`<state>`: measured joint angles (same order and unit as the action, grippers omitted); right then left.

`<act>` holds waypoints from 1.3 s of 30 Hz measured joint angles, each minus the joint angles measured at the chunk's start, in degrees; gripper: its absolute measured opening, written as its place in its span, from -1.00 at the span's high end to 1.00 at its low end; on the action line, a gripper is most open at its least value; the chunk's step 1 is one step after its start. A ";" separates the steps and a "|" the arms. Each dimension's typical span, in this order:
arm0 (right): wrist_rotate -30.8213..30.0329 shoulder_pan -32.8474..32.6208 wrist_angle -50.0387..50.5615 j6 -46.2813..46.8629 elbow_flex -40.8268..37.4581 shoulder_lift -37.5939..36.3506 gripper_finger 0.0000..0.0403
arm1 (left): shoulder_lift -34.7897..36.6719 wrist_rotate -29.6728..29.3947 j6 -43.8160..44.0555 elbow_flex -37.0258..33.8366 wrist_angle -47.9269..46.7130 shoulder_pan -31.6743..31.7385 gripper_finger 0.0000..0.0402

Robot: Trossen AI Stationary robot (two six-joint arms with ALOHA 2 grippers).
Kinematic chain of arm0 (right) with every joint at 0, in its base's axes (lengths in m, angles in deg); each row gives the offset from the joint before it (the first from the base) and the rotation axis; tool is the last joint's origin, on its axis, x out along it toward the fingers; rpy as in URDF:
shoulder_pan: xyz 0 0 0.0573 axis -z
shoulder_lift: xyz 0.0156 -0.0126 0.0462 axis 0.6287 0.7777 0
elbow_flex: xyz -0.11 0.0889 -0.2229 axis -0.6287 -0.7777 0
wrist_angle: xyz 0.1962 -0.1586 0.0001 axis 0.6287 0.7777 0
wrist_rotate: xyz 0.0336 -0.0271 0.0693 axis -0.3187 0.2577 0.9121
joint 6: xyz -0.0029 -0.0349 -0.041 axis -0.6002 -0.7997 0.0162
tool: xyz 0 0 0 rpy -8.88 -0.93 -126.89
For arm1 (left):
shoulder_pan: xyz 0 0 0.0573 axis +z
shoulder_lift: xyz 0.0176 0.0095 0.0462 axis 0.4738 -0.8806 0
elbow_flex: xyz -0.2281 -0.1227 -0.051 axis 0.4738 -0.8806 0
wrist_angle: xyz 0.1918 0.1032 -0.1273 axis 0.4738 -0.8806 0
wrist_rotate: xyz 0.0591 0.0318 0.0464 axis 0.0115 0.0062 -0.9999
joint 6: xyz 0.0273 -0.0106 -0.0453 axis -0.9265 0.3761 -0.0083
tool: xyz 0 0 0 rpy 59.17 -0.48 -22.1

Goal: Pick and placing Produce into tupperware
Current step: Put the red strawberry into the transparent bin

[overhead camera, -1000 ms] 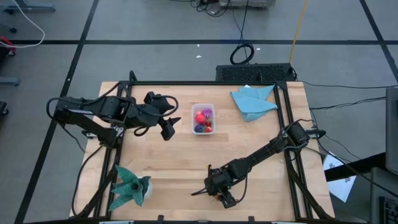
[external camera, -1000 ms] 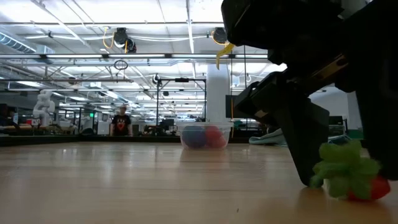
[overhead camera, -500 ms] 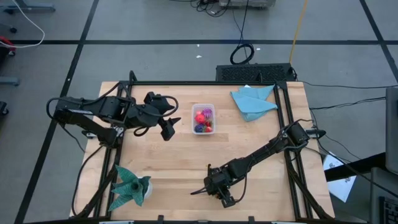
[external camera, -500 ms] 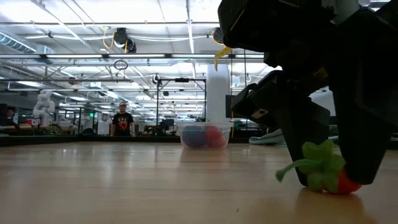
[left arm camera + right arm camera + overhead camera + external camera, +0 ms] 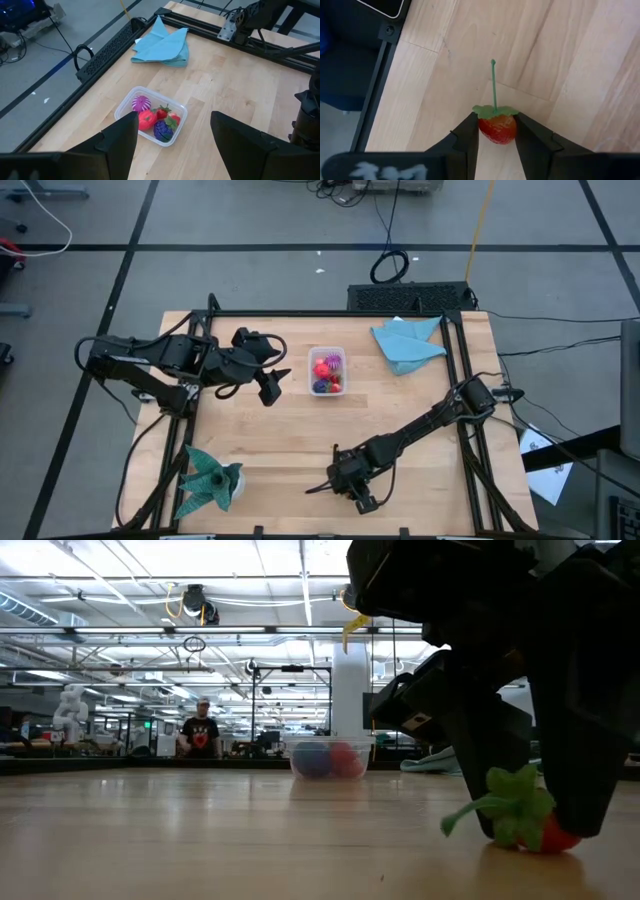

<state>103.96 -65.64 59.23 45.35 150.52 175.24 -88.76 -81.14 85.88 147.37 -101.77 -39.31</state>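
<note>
A red toy strawberry (image 5: 496, 129) with green leaves and a long thin stem lies on the wood table near its front edge, and my right gripper (image 5: 496, 122) is shut on it; the same strawberry (image 5: 538, 828) shows in the low view. The tupperware (image 5: 327, 370), a clear tub holding red, pink and purple fruits, stands at the table's far middle. To its left, above the table, my left gripper (image 5: 270, 385) is open with nothing between its fingers, and the tupperware (image 5: 150, 117) shows beyond them. My right gripper pinches the strawberry's red body (image 5: 485, 128) between its two fingers (image 5: 468, 139), just below the green leaves. The fingers slant down from the table's right side. The strawberry lies on the table, its stem (image 5: 493, 85) pointing away from the gripper toward the table's left.
A light blue cloth (image 5: 405, 342) lies at the far right corner and a teal-green plant (image 5: 208, 478) at the near left corner. A black frame (image 5: 462, 380) runs along the table's edges. In the low view a person (image 5: 203, 735) stands far off in the room behind.
My right gripper has shut on the strawberry without moving off. In the low view the fingers have drawn together, and the strawberry has shifted and tipped between them, so its stem now sticks out sideways.
</note>
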 joint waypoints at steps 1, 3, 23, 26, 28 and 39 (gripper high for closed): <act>0.00 0.13 0.89 -0.38 0.63 0.06 0.49 | 0.01 0.00 0.00 0.00 0.02 0.00 -0.27; -0.11 0.39 3.09 -1.99 2.12 0.16 0.49 | 0.00 0.00 -0.20 0.00 0.02 0.00 -0.27; -16.59 9.13 28.69 -18.12 18.05 -0.16 0.49 | 1.92 -5.56 -6.25 -0.02 -0.14 2.22 -0.27; -18.57 11.38 30.46 -20.30 18.70 -0.99 0.49 | 4.00 -5.65 -7.24 -0.02 -0.36 4.02 -0.27; -19.55 12.93 30.71 -21.47 18.71 -2.32 0.49 | 5.38 -5.67 -7.54 -0.02 -0.27 5.38 -0.27; -19.78 23.83 27.05 -26.01 18.80 -13.93 0.49 | 10.92 -5.48 -9.64 -0.02 -0.42 10.03 -0.27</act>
<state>84.18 -41.82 86.28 19.33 169.32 161.31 -77.84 -86.62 76.25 147.35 -102.19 -29.28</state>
